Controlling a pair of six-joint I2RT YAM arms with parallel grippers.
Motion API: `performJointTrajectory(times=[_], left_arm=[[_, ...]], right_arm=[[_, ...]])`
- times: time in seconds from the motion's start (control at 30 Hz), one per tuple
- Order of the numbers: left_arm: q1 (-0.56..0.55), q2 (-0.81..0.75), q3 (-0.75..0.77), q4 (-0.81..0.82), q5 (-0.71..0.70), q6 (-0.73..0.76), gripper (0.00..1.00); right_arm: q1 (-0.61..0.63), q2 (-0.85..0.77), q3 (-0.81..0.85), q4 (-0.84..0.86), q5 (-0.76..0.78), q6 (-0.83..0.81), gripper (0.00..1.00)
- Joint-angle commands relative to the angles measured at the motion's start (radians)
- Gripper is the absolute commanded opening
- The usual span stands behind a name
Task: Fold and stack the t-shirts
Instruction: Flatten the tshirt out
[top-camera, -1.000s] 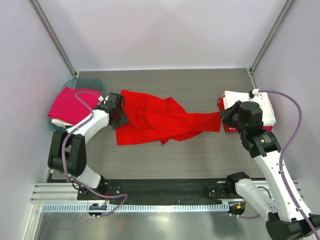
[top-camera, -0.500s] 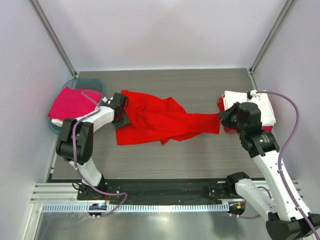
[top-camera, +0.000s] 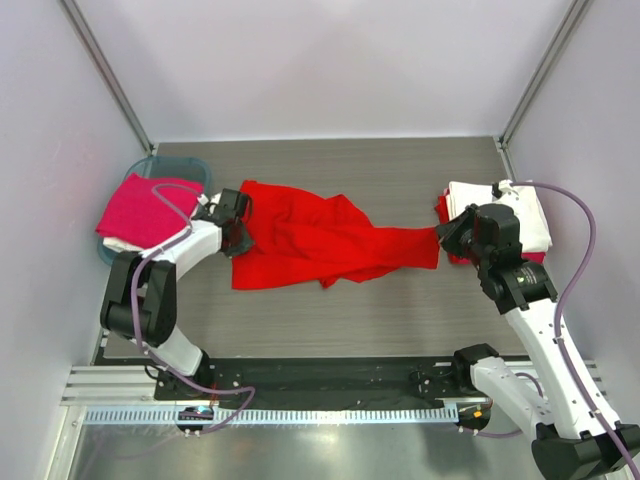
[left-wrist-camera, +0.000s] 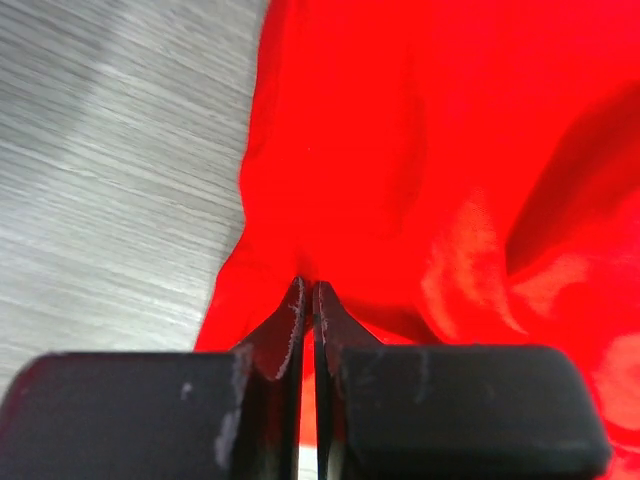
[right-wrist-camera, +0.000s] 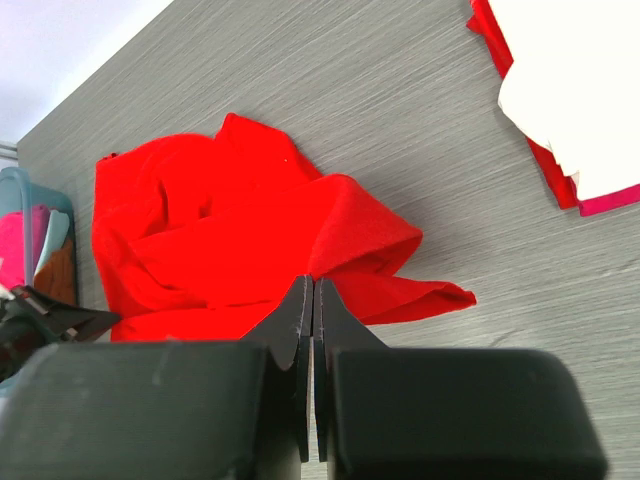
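Across the grey wood-grain surface (top-camera: 400, 170), a red t-shirt (top-camera: 310, 240) lies rumpled and drawn out sideways between your two arms. It is the biggest thing there and the one being worked. Its folds overlap, so the folding proper looks not yet begun.

At the left rear corner, a teal basket (top-camera: 150, 163) carries a magenta shirt (top-camera: 140, 205) draped over its rim. This appears to be the supply waiting its turn, well clear of the working area.

On the right edge sits the folded stack (top-camera: 520, 220), white on top with red and magenta edges showing beneath. It is parked just beyond the red shirt's narrow tail, probably so finished pieces stay close to your right arm.

Your left fingers (left-wrist-camera: 300, 300) are pressed together on the shirt's left hem. A sliver of red shows between them and the cloth puckers toward their tips, a pinch that looks meant to anchor that side while the shirt is pulled flat.

Your right fingers (right-wrist-camera: 305, 300) are together too, at the shirt's right tail. They hold the cloth there, raised well above the table.

No brand, label or print is legible on any shirt, the basket or the arms.
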Motion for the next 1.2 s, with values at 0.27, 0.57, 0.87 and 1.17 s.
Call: performJointTrajectory(times=[0.27, 0.57, 0.87, 1.17], left_arm=[[-0.002, -0.195, -0.073, 0.003, -0.049, -0.046, 0.0], [-0.002, -0.282, -0.078, -0.022, 0.021, -0.072, 0.01], [-0.002, -0.202, -0.179, 0.035, 0.113, -0.077, 0.18], [-0.002, -0.195, -0.19, 0.043, 0.113, -0.052, 0.31]], right_arm=[[-0.003, 0.006, 0.02, 0.044, 0.026, -0.005, 0.01], [-0.003, 0.091, -0.007, 0.045, -0.02, -0.001, 0.01], [-0.003, 0.082, -0.064, 0.057, -0.032, -0.002, 0.01], [-0.003, 0.082, -0.067, 0.057, -0.032, -0.004, 0.01]])
